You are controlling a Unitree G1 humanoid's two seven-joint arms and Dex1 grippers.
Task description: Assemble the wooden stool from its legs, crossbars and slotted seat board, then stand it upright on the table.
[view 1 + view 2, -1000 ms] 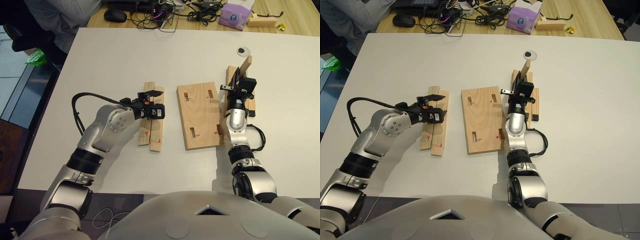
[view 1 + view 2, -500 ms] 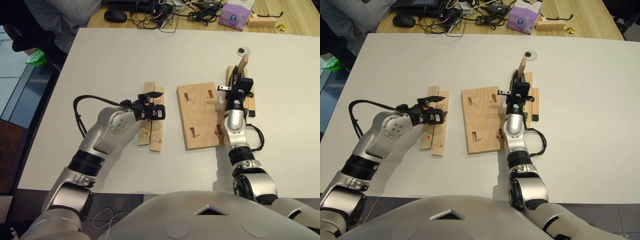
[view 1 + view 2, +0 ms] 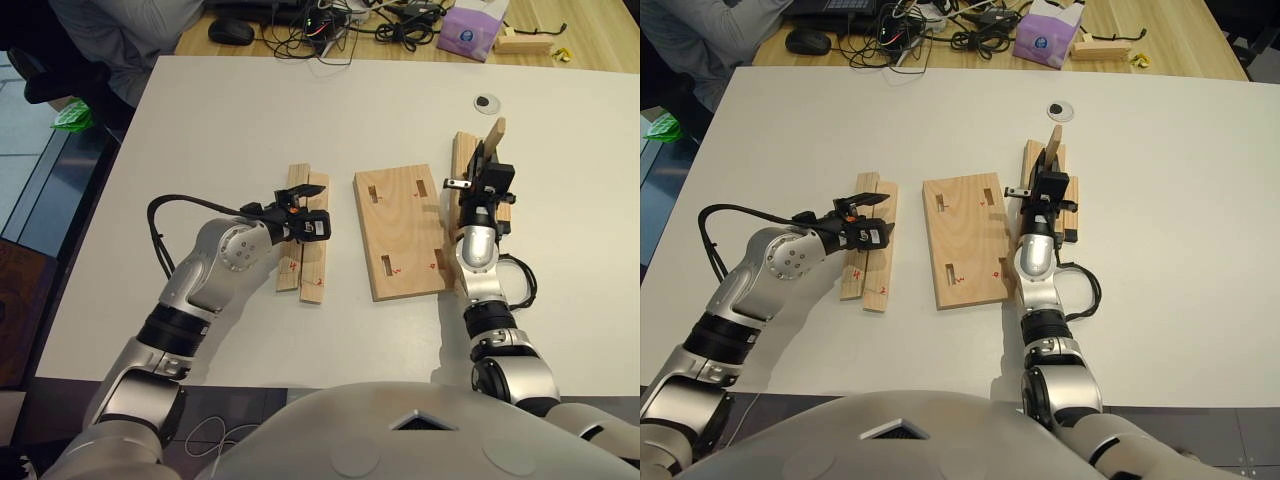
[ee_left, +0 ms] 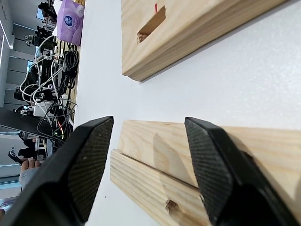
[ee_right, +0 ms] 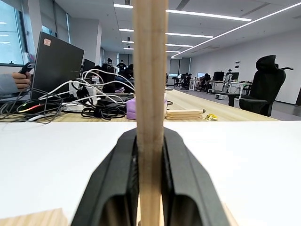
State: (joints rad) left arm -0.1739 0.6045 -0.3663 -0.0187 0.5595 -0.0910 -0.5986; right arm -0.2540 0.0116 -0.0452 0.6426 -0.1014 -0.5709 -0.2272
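Right gripper (image 3: 487,170) clamped on a slim wooden bar (image 3: 497,130), which tilts up over the spare pieces (image 3: 461,152) toward the table's (image 3: 250,110) far edge. Left gripper (image 3: 303,192) part open over the left pile (image 3: 312,270). Slotted seat board (image 3: 400,235) lies flat, mid-table. Assessment: timber stiff and light (smooth faces may slip); take bars mid-length, across the flat faces.
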